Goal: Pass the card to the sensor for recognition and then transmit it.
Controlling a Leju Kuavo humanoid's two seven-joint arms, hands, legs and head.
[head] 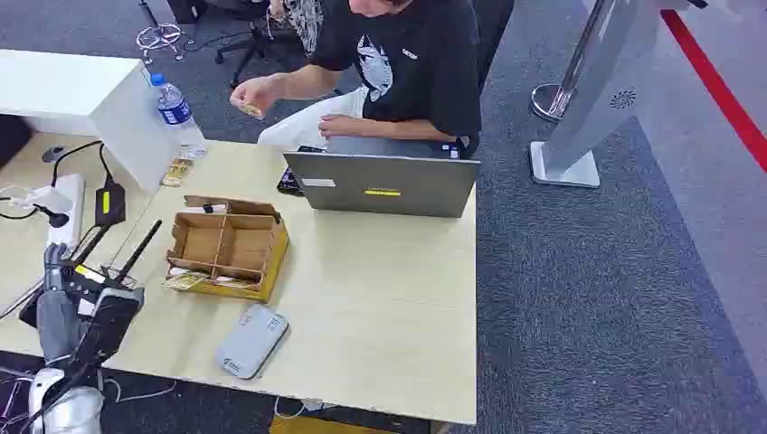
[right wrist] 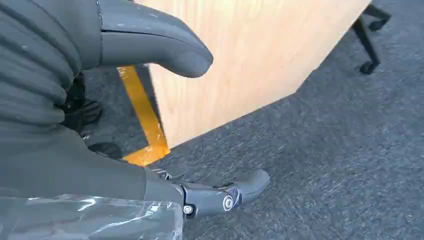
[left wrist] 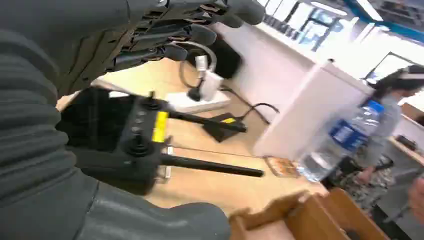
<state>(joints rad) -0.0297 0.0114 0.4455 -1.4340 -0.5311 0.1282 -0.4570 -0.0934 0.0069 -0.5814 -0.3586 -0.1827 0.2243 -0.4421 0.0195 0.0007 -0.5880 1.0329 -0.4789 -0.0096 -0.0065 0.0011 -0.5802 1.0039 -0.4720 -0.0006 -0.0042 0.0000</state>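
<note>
Left hand (head: 56,303) raised beside the table's (head: 389,307) near-left corner, fingers (left wrist: 200,35) spread, holding a black remote controller.
Right hand (right wrist: 150,125) hanging low over grey carpet by the table's wooden side panel, thumb and a finger apart, empty. Card (head: 250,110) pinched in the hand of a seated person behind the laptop (head: 380,183). Grey sensor (head: 251,340) lying flat near the front edge, just beside the cardboard divider box (head: 228,248); more cards (head: 186,281) at its base.
</note>
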